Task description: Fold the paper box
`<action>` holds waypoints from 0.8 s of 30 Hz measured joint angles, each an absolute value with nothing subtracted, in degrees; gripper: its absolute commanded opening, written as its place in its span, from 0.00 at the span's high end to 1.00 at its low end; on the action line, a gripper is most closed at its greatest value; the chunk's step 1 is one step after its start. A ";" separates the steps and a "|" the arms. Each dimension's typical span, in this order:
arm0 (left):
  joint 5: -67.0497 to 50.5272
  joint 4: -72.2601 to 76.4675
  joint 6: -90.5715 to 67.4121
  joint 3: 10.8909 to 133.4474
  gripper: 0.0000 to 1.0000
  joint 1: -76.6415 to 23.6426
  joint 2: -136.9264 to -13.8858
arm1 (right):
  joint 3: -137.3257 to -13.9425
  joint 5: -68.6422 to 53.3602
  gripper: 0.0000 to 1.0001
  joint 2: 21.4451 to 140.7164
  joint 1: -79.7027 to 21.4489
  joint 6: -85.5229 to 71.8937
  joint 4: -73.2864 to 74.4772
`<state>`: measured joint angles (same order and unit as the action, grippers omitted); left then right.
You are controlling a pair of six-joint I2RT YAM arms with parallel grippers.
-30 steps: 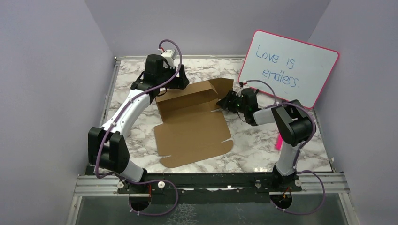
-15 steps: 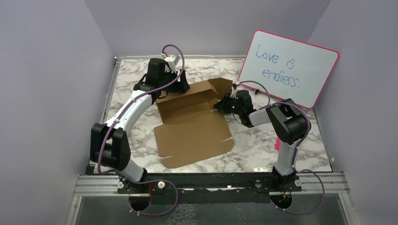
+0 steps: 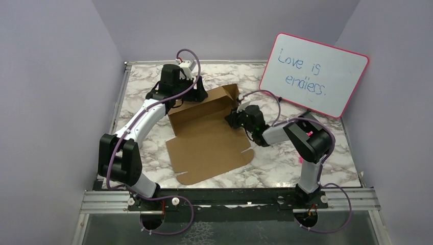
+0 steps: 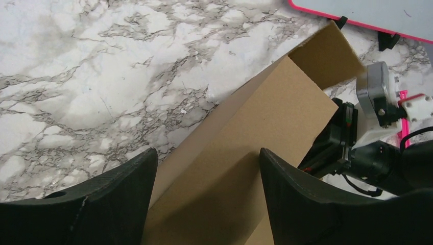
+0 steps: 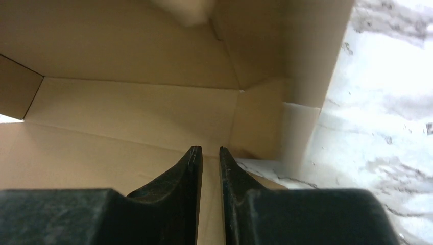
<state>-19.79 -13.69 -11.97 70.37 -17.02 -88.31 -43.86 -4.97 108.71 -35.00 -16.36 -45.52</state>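
The paper box is a brown cardboard sheet lying mid-table with its far wall folded up and a right end flap standing. My left gripper is open at the far wall's left part; in the left wrist view the wall runs between its spread fingers. My right gripper is at the box's right inner corner, low over the floor. In the right wrist view its jaws are nearly together with nothing between them, pointing at the corner fold.
A pink-rimmed whiteboard with blue writing leans at the back right, close behind the right arm. A small pink object lies by the right arm's base. Purple walls enclose the marble table on three sides.
My right gripper has moved left into the box's right corner, and the right end flap has swung inward and up. The box has shifted slightly left. The left gripper has barely moved.
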 measured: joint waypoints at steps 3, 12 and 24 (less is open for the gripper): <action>-20.25 -13.43 -12.23 70.17 0.27 -17.02 -88.31 | -43.86 -2.72 0.75 108.73 -37.17 -11.31 -48.10; -20.99 -13.17 -12.82 69.82 0.27 -17.02 -88.31 | -40.93 3.84 0.60 108.51 -39.72 -8.86 -54.22; -21.04 -12.95 -12.84 69.60 0.27 -17.02 -88.31 | -37.98 3.68 0.50 108.84 -30.85 -25.82 -56.58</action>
<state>-21.04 -12.95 -12.84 69.60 -17.02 -88.31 -37.98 3.68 108.84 -30.85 -25.82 -56.58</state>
